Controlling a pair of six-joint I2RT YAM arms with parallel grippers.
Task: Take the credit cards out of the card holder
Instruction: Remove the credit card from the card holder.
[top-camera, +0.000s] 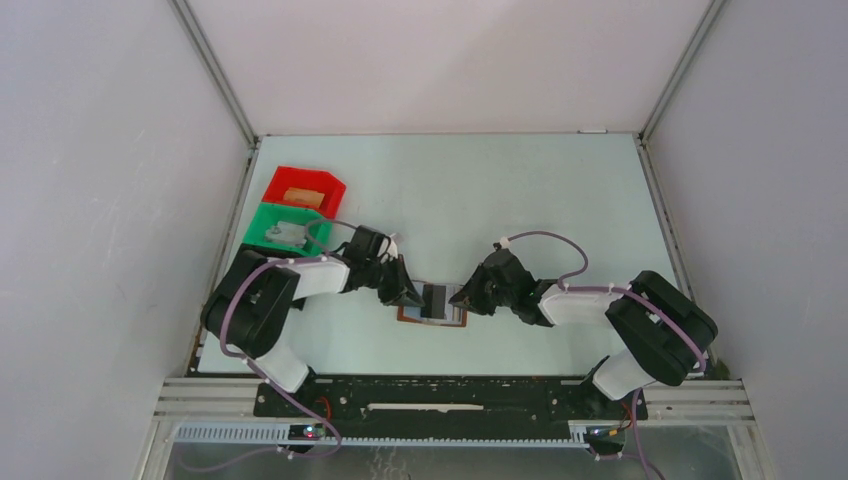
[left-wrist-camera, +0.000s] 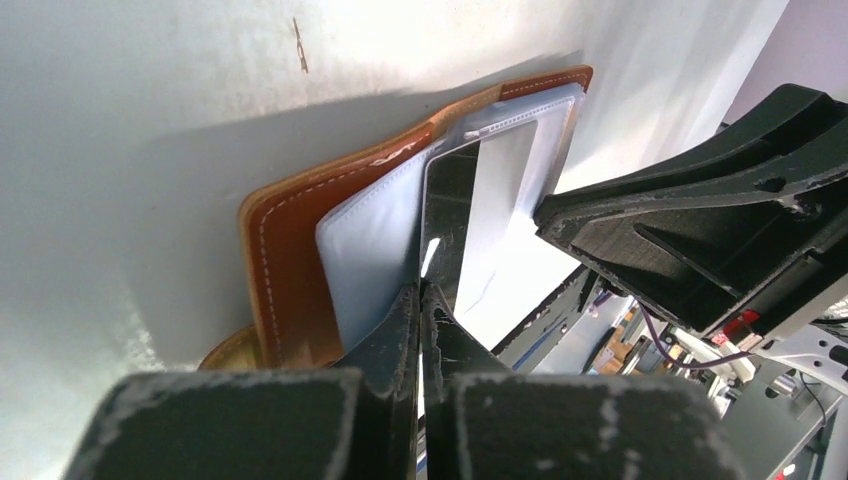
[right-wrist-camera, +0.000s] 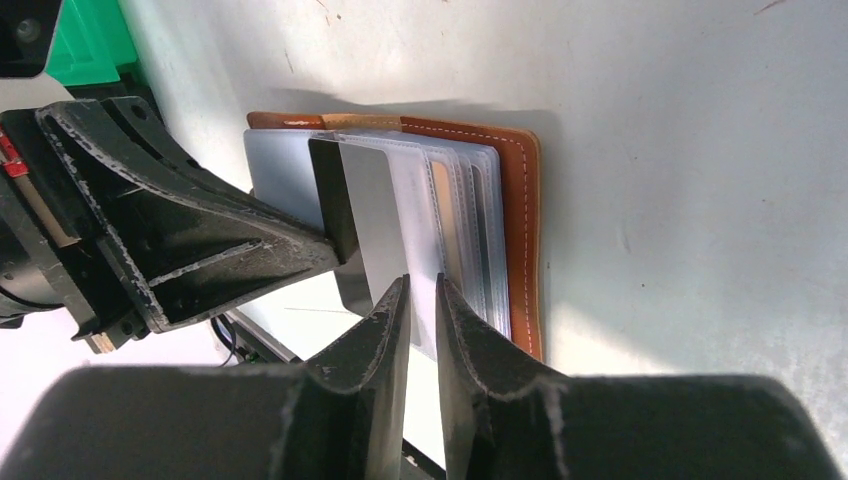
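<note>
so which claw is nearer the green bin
Left. The left claw, closed at the left side of the card holder, sits right of the green bin; the right claw is across the holder, farther away.

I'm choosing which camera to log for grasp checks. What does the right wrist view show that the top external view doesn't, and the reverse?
Only the right wrist: the clear sleeves fanned inside the card holder, a tan card in one, and the right gripper straddling a sleeve. Only the top external: the red bin and the whole table. Both: the card holder, the dark card next to the left gripper, and the green bin.
</note>
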